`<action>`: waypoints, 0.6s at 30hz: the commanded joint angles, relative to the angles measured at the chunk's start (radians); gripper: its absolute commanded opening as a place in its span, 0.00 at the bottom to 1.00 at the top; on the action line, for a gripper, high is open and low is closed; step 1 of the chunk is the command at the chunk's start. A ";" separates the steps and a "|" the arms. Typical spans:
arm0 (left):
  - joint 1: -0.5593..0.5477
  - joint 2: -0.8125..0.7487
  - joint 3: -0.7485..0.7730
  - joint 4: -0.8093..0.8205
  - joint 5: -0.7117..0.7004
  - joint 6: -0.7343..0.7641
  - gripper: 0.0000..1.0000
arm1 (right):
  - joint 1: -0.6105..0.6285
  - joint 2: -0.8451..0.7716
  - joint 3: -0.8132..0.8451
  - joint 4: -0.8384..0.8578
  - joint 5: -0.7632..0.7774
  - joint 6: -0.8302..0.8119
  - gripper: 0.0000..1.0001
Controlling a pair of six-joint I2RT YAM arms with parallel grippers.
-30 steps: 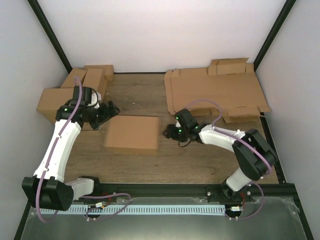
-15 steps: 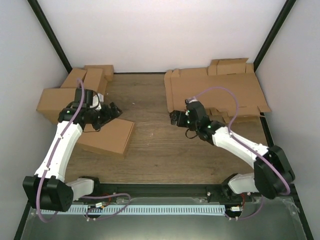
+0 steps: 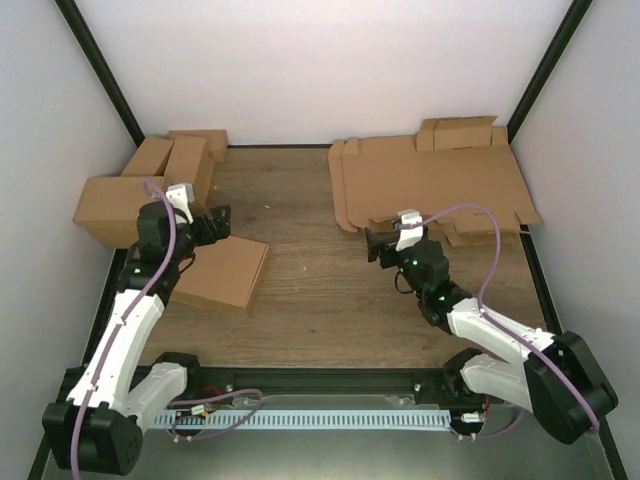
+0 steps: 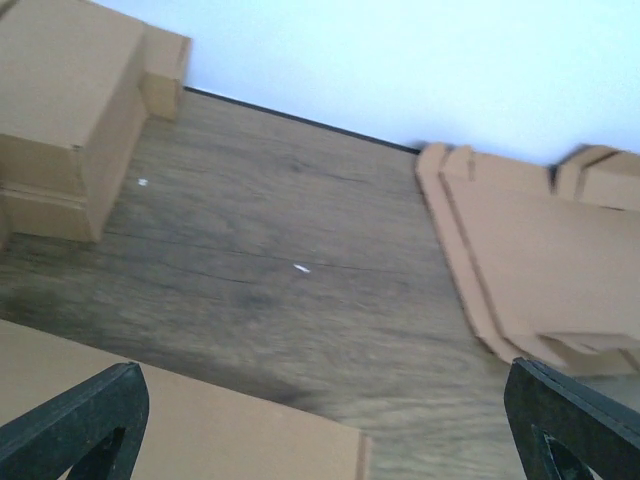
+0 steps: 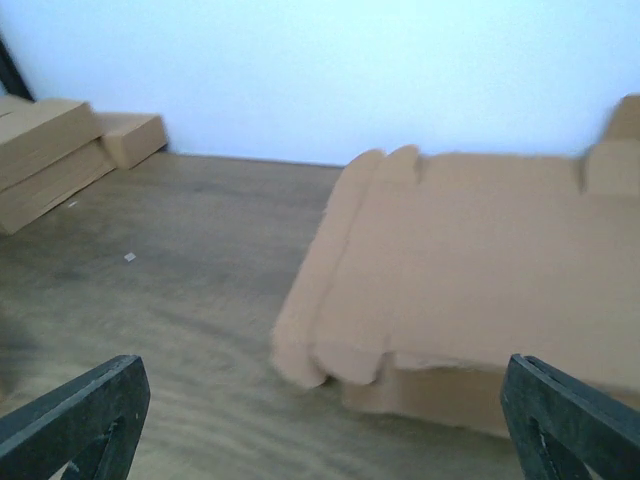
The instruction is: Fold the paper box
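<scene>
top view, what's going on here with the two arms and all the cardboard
Two robot arms are folding a paper box. The paper box looks folded shut and lies on the table, left of centre, in front of a cluster of cartons. Nothing is held: the left tool is open by the box's far edge, and the right tool is open at the near left corner of the pile of flat sheets.
</scene>
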 commanded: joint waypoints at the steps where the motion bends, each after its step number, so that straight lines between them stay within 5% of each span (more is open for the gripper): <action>1: 0.000 0.074 -0.086 0.250 -0.187 0.112 1.00 | -0.107 0.019 -0.045 0.256 -0.026 -0.111 1.00; 7: 0.016 0.271 -0.109 0.452 -0.349 0.227 1.00 | -0.295 0.069 -0.088 0.342 -0.133 -0.140 1.00; 18: 0.096 0.459 -0.312 0.971 -0.303 0.324 1.00 | -0.500 0.274 -0.103 0.550 -0.244 -0.167 1.00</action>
